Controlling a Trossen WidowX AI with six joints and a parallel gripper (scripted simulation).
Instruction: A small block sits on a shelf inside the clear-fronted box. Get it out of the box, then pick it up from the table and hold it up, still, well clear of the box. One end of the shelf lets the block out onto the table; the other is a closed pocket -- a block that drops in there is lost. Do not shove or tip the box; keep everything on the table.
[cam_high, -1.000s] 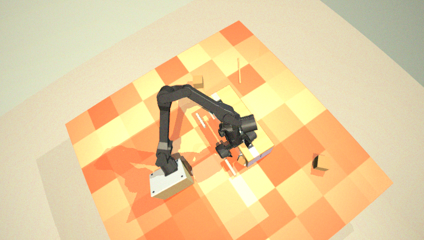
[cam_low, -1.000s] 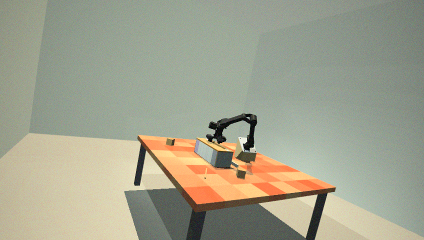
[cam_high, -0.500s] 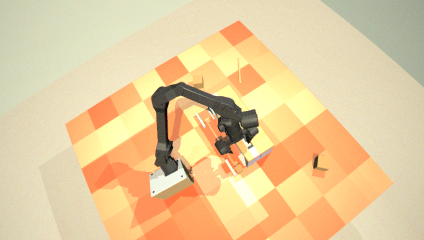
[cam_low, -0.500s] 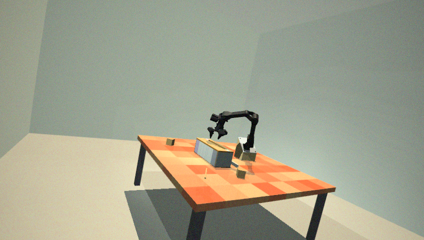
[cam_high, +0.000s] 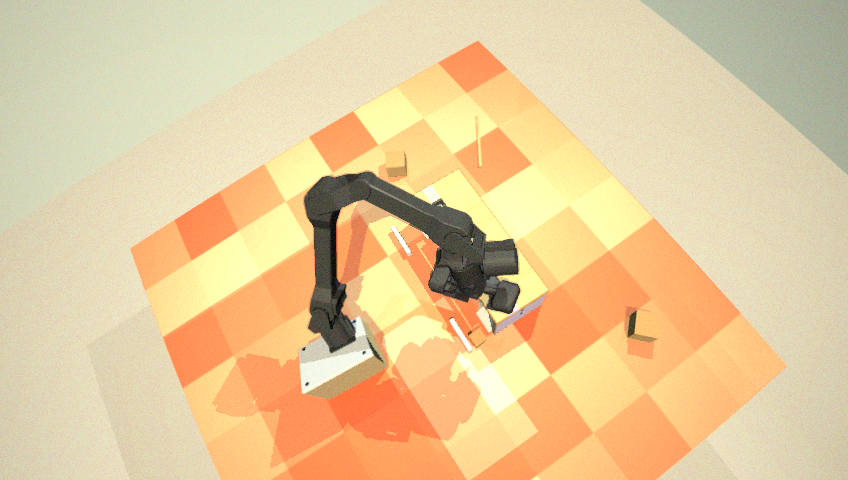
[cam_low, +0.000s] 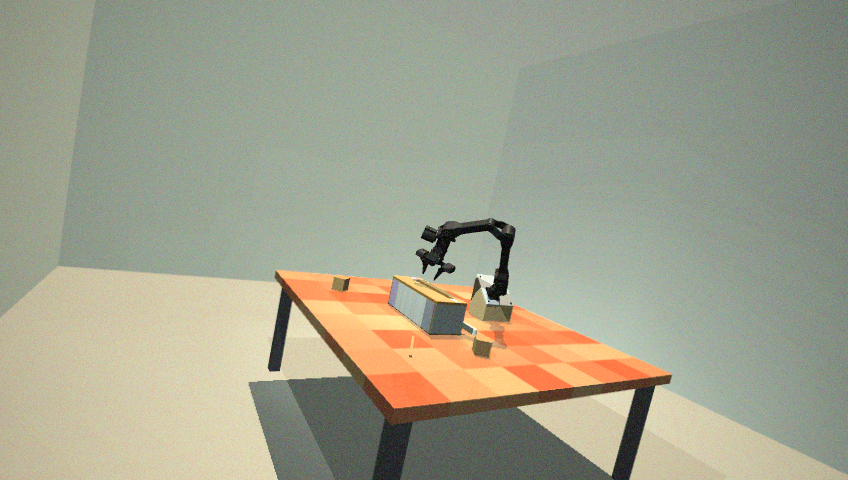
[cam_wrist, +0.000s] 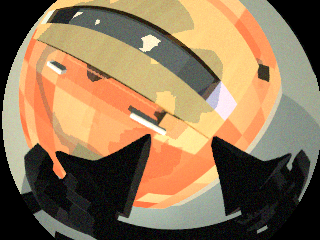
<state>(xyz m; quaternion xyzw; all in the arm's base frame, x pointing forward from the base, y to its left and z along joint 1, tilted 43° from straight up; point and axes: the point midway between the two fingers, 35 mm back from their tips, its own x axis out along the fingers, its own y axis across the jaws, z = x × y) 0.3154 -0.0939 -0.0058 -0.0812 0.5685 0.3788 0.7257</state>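
Spanning the scene, the orange-checkered worktop carries the long tan-topped, clear-fronted box. Above it hangs the black gripper, partly open, holding nothing, raised probably to avoid shoving the box. The small tan block lies outside by the box's end.

orange-and-yellow checkered table, tan-topped grey box, black arm, tan cubes.
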